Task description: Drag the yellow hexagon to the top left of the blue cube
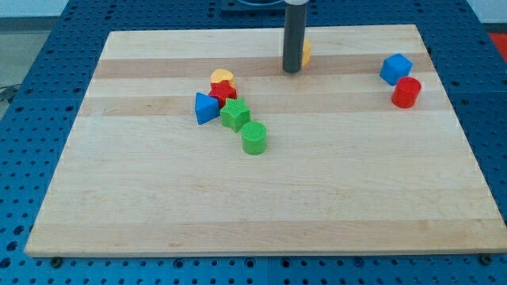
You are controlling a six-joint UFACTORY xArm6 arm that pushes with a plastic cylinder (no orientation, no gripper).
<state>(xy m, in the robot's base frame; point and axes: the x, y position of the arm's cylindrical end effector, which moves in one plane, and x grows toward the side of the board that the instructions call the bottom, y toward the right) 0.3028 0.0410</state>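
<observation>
The yellow hexagon [306, 53] sits near the view's top centre, mostly hidden behind my rod; only its right edge shows. My tip [291, 71] rests on the board just left of and touching or almost touching it. The blue cube [395, 69] stands at the view's upper right, well to the right of the hexagon. A red cylinder [406, 93] stands just below and right of the cube.
A cluster lies left of centre: a yellow block [222, 76], a red block [223, 91], a blue triangle [206, 108], a green block [235, 115] and a green cylinder [253, 138]. The wooden board [261, 206] lies on a blue table.
</observation>
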